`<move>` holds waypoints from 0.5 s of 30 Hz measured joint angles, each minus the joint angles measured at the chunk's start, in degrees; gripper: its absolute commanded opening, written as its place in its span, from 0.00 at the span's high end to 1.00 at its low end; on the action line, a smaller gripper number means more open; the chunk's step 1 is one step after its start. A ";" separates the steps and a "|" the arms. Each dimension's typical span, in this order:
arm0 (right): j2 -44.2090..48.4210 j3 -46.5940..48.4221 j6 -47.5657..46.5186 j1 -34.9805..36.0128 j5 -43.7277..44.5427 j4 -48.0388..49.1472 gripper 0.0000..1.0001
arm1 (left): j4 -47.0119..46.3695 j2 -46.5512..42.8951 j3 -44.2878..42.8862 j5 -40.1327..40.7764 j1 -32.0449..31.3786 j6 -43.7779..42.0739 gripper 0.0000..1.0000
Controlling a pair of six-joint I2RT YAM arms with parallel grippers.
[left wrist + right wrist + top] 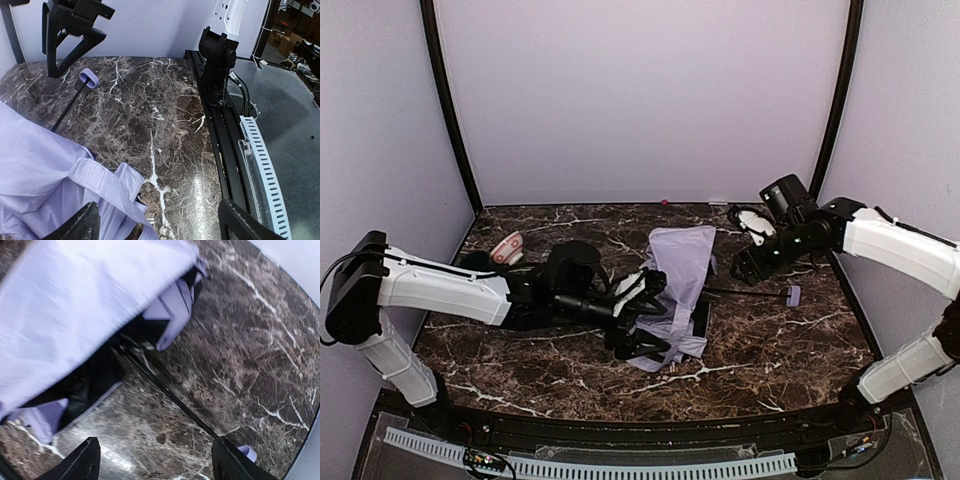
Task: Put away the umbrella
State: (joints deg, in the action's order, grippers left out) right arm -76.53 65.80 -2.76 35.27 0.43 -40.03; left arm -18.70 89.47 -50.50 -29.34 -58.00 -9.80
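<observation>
so my left claw (pixel 650 287) hovers raised, right up against the crumpled lavender umbrella (pixel 682 262) mid-table, my right claw (pixel 745 268) hangs just right of it over the thin shaft (pixel 752 292), and a little red-patterned bowl (pixel 507 247) sits far left

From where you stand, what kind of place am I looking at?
Probably a robot test booth inside a workshop: a left arm and right arm mounted at the near edge of a marble-look table, plain pale walls closing it in, and stored clutter beyond.
</observation>
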 measured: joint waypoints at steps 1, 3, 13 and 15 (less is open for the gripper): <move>-1.81 -1.33 -1.33 -1.70 1.18 0.42 0.22 | -0.15 1.55 -0.85 -0.57 0.00 1.29 0.16; -5.01 -3.45 -3.52 -3.91 2.27 1.25 0.22 | -0.07 5.27 -2.75 -1.64 0.00 3.45 0.16; -20.24 -5.42 -13.05 -6.82 3.96 4.96 0.24 | 2.14 16.44 -7.78 -2.54 0.00 6.86 0.25; -22.49 -4.90 -14.05 -6.82 4.44 6.21 0.25 | 2.12 17.05 -8.09 -2.40 -0.02 7.02 0.26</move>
State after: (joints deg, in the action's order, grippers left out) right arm -99.02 60.90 -16.82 28.45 4.86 -33.82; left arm -16.58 106.52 -58.59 -31.75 -58.02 -2.79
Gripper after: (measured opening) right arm 0.760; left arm 0.754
